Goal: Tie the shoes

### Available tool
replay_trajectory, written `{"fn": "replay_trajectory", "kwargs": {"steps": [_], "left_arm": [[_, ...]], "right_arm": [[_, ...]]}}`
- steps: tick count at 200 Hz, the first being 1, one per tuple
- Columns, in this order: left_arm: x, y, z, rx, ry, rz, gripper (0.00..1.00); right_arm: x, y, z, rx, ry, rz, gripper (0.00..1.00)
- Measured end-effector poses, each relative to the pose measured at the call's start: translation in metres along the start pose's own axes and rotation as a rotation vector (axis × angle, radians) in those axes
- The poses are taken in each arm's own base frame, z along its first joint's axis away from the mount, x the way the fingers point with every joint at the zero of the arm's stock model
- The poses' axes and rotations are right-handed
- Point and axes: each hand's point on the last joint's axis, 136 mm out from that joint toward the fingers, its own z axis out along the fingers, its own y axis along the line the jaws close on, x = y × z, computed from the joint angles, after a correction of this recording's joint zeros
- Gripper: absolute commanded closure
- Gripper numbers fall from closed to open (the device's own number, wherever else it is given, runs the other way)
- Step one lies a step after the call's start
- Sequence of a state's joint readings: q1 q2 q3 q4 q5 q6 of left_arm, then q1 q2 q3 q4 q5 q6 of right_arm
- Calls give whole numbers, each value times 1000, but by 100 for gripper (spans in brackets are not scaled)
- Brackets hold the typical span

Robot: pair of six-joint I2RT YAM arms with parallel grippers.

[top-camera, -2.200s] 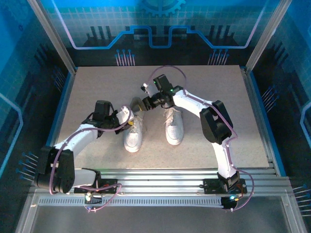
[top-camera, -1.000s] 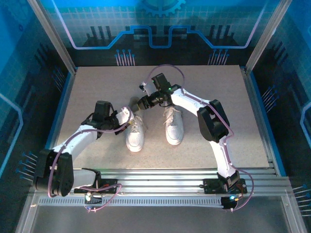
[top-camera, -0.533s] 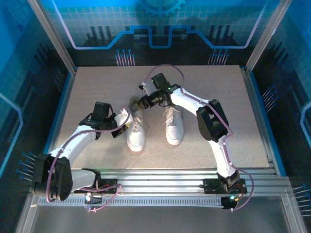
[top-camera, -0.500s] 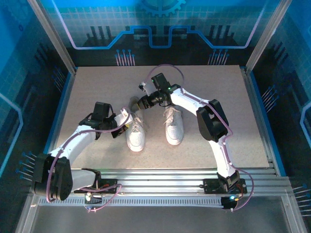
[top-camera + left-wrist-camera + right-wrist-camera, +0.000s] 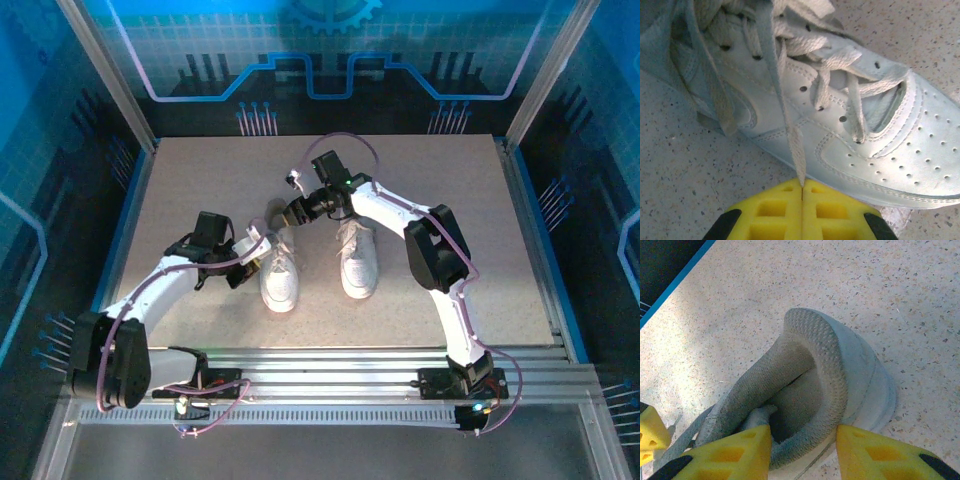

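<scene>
From above, table (image 5: 200, 190): speckled beige; the two white sneakers sit side by side near its middle, toes toward the arm bases.
From above, left sneaker (image 5: 279, 278): the left gripper (image 5: 252, 262) is just beside its left flank and the right gripper (image 5: 290, 212) is at its heel.
From above, right sneaker (image 5: 357, 262): just beside the other one, with its heel end under the right arm (image 5: 385, 205).
Left wrist, left gripper (image 5: 802, 189): yellow pads pressed fully together, pinching the tip of a flat white lace (image 5: 782, 100).
Left wrist, lace: runs straight from the pads up across the shoe's side toward the eyelets.
Left wrist, left sneaker (image 5: 880, 150): perforated toe to the right, other lacing loose over the tongue.
Right wrist, right gripper (image 5: 804, 432): jaws about half apart, straddling the padded heel collar (image 5: 832, 355). One pad is inside the opening and one outside, and both look to be against the collar.
Right wrist, left sneaker (image 5: 865, 380): heel nearest the camera, resting on the table.
</scene>
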State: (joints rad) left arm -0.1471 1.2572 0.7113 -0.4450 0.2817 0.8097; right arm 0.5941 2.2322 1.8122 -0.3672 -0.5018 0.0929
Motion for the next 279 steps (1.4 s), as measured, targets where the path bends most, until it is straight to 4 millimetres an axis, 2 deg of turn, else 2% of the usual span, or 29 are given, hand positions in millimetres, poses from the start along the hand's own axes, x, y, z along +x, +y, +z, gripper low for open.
{"fn": "replay_trajectory", "kwargs": {"steps": [61,90,105,123,142,157,169,184,201,227,247,279], "left_arm": [[8,1,3,-4,37,-36,100],[6,2,2,-4,26,-45,69],[0,6,-3,-16,-10,-37,61],[-11,14,-15,-51,-78,-32,53],[-25,26,-34,-113,-167,-2,47],[-33,35,-42,-150,-212,22,46],[-34,40,-42,-161,-223,37,45],[-33,42,-34,-145,-214,45,44],[-31,46,-21,-113,-197,52,42],[-32,53,-5,-88,-200,67,41],[-33,56,3,-75,-206,82,41],[-33,61,16,-53,-200,105,39]], "right_arm": [[2,0,0,0,8,-4,59],[6,-2,-1,2,22,-14,53],[7,-5,-6,7,28,-17,51],[12,-9,-22,25,35,-15,51],[20,-14,-50,66,36,-9,51],[31,-15,-67,91,37,-4,51],[45,-12,-73,101,49,0,51],[68,-8,-69,100,89,12,51],[93,-4,-55,95,145,5,51],[105,6,-31,83,181,-36,51],[116,5,-15,78,206,-39,51],[117,5,-5,79,206,-59,51]]}}
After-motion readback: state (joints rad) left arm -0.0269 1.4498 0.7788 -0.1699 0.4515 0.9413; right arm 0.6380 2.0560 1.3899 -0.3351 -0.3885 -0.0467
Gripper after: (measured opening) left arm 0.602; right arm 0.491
